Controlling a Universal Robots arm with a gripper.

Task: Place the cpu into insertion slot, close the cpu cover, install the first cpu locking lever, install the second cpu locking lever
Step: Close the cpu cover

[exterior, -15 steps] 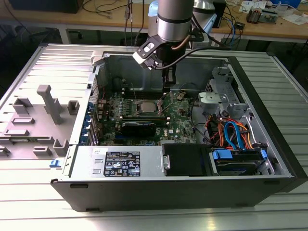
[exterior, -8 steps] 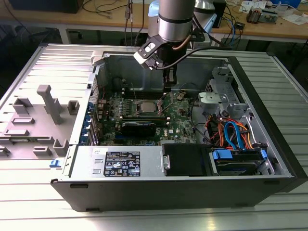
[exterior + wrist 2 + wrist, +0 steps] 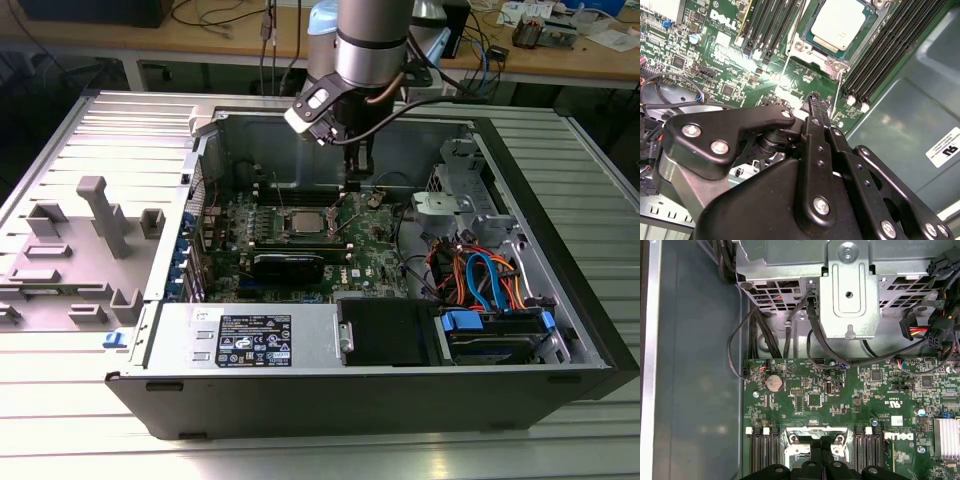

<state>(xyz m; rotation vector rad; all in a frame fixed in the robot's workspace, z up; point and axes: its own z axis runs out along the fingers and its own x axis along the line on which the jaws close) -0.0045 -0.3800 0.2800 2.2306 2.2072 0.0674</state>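
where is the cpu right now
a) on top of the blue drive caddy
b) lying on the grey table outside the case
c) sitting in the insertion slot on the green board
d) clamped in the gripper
c: in the second wrist view the cpu lies flat in the insertion slot, silver top up, between the black memory strips on the green board.
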